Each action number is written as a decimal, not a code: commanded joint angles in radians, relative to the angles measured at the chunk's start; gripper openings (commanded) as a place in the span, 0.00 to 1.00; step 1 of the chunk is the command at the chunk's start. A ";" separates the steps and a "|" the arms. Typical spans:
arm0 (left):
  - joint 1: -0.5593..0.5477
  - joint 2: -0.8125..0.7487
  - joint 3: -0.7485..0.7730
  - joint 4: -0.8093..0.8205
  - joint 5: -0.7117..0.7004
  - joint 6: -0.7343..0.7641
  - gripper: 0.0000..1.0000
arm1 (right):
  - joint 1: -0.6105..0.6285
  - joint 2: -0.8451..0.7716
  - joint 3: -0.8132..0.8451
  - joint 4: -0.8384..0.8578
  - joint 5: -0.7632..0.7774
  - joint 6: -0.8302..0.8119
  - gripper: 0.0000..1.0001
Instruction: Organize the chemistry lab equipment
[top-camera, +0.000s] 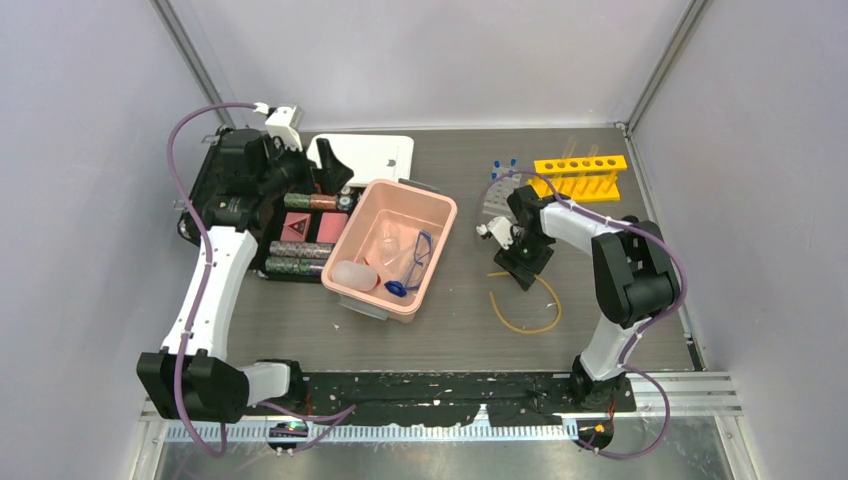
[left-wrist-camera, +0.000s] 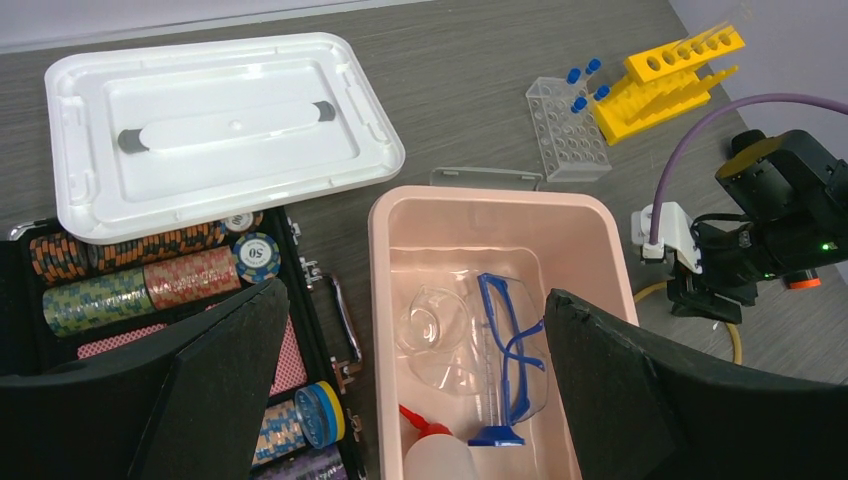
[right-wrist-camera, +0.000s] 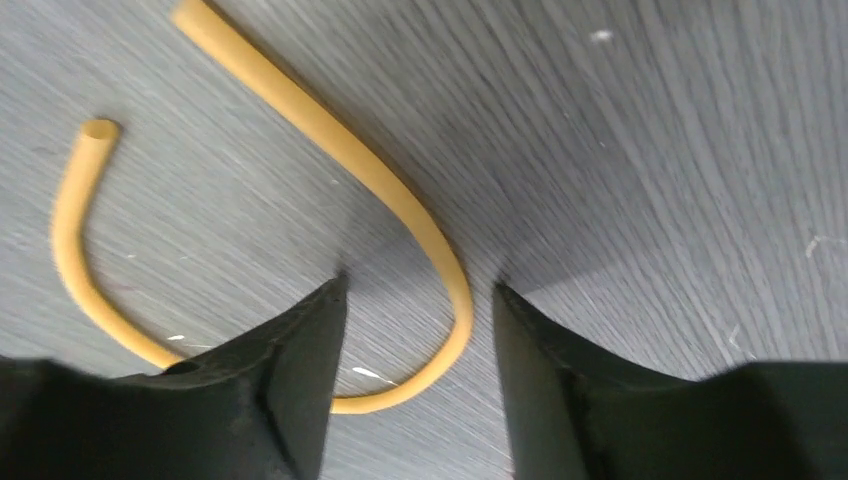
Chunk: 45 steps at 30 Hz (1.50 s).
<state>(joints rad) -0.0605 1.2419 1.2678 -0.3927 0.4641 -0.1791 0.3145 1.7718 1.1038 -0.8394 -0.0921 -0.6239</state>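
Step, as judged: picking up yellow tubing (right-wrist-camera: 400, 195). Right claw (right-wrist-camera: 415, 290) partly open astride it on desk (right-wrist-camera: 650, 150); left claw (left-wrist-camera: 416, 290) wide. Next: close, lift.

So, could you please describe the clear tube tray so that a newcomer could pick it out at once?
Start at the pink tub mid-table and look toward the far right corner. The tray sits just left of the yellow rack: transparent, holding blue-capped tubes.

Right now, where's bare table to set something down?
Free: near strip in front of the tub; back gap between lid and tube tray. Crowded: chip case at left, tubing under the right gripper.
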 joint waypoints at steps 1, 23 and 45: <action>0.000 -0.029 -0.002 0.056 0.009 -0.008 1.00 | -0.005 -0.020 -0.022 0.055 0.087 -0.051 0.51; 0.000 0.108 0.016 -0.229 0.045 0.173 0.99 | 0.000 -0.286 1.099 -0.219 -0.674 0.202 0.05; -0.183 0.283 -0.029 -0.265 0.006 0.243 0.35 | 0.113 -0.287 1.042 0.394 -0.754 0.562 0.05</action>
<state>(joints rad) -0.2111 1.5135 1.2335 -0.6434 0.4652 0.0616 0.4152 1.5051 2.1933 -0.5602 -0.8085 -0.1188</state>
